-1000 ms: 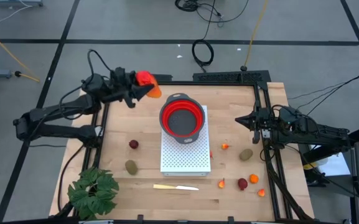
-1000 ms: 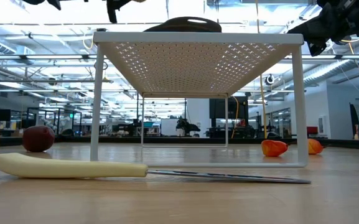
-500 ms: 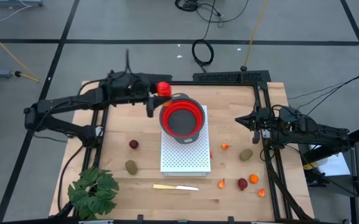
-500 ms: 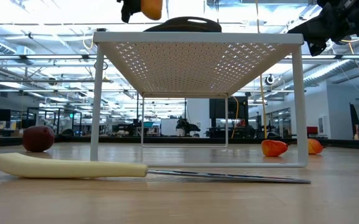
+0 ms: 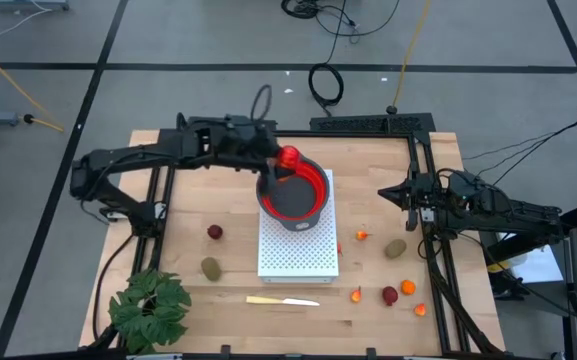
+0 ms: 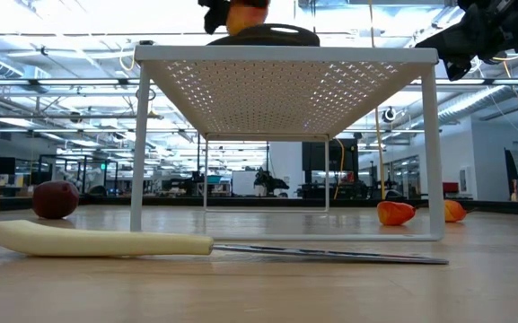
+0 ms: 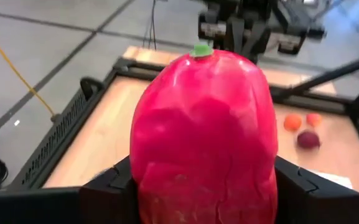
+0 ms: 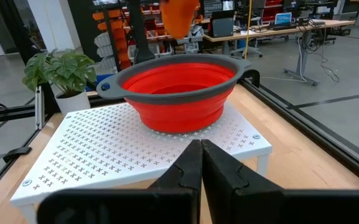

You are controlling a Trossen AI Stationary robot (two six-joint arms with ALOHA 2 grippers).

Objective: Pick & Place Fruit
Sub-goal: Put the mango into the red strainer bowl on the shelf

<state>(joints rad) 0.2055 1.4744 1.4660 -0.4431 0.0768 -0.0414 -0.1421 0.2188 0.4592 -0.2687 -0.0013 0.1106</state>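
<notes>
left end effector (image 5: 280,160) — clamped on the red-orange fruit (image 5: 288,157), held above the red bowl's (image 5: 313,195) rim | right end effector (image 5: 386,194) — fingers pressed together, beside the bowl's white rack (image 5: 298,255) | remaining fruit scattered on the desk (image 5: 368,160)

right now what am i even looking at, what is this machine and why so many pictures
It is a robot with two dark arms at a wooden table, filmed by four cameras: one overhead, one at table-top height, one on each wrist. The left gripper holds a red-orange toy fruit over a red bowl, which stands on a white perforated rack. The right gripper waits shut at the table's right side. On the table lie small fruit pieces, a pale yellow knife and a green plant.
</notes>
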